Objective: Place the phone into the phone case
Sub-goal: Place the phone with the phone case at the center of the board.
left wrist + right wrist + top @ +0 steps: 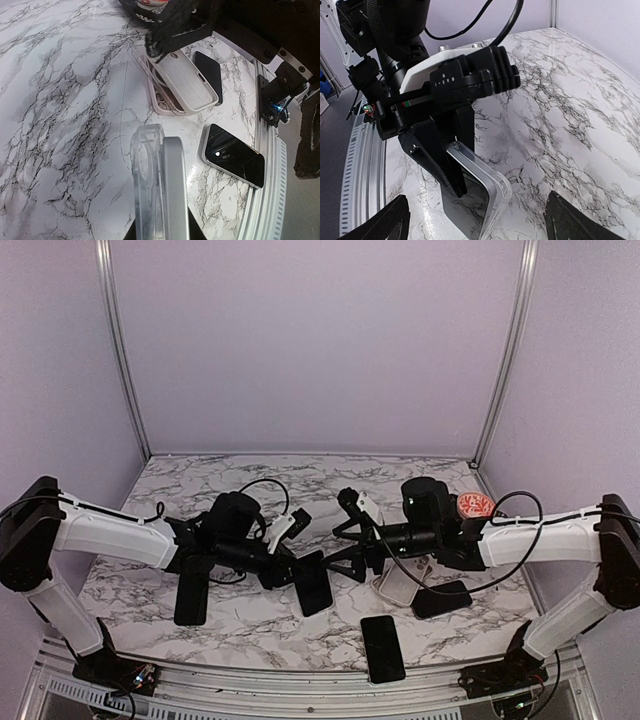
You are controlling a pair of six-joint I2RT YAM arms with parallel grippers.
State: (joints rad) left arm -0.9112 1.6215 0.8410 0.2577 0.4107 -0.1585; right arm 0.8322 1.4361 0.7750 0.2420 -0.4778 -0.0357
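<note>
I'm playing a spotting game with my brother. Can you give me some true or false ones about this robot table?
1. The left gripper is shut on a phone that has a clear case against it. True.
2. The right gripper is squeezed shut. False: its jaws stand wide open and hold nothing.
3. The table has a marble pattern. True.
4. No phone lies on the table. False: a black phone lies near the front edge, and there are others too.
5. A white case lies on the table. True.
</note>
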